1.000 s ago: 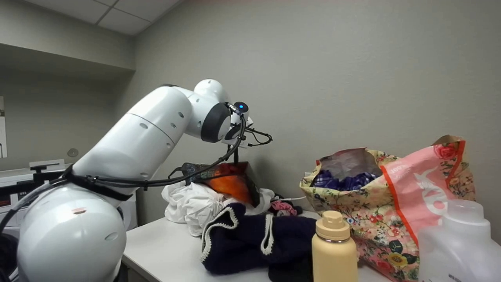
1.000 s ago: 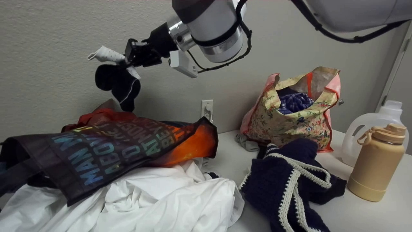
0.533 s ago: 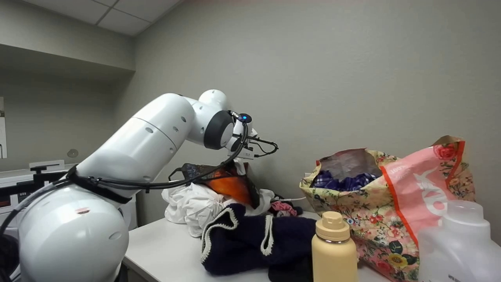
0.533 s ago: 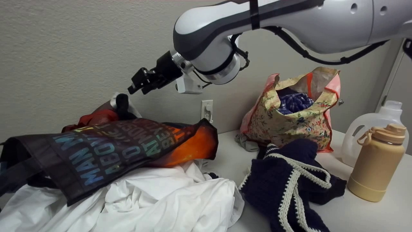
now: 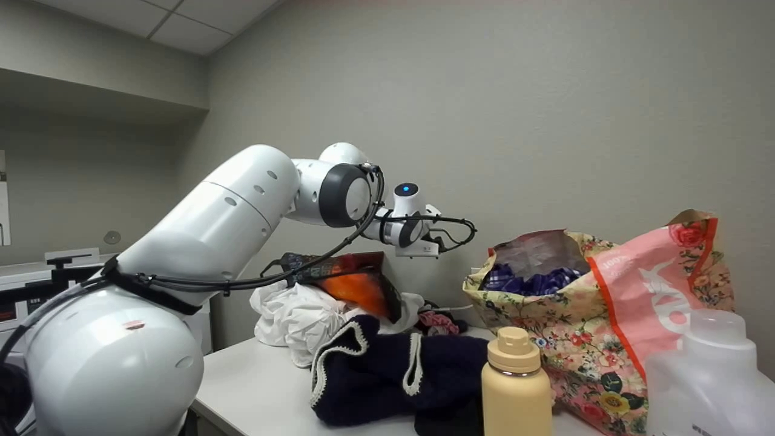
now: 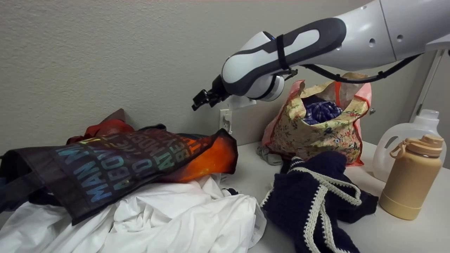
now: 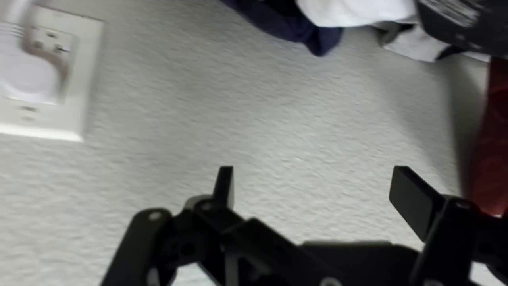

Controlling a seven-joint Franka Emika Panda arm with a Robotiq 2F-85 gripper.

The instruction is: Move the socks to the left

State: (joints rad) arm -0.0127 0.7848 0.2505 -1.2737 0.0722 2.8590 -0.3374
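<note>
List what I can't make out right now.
Dark hump, in an exterior view: partly behind the printed bag; too little shows to identify.
White cloth, wrist view: cut off by the top edge.
Plaid cloth, both exterior views: lower part hidden by the floral bag.

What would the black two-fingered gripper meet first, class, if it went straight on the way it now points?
Most likely the textured pale grey wall, which shows straight ahead of the open gripper in the wrist view; how far off is unclear.
</note>
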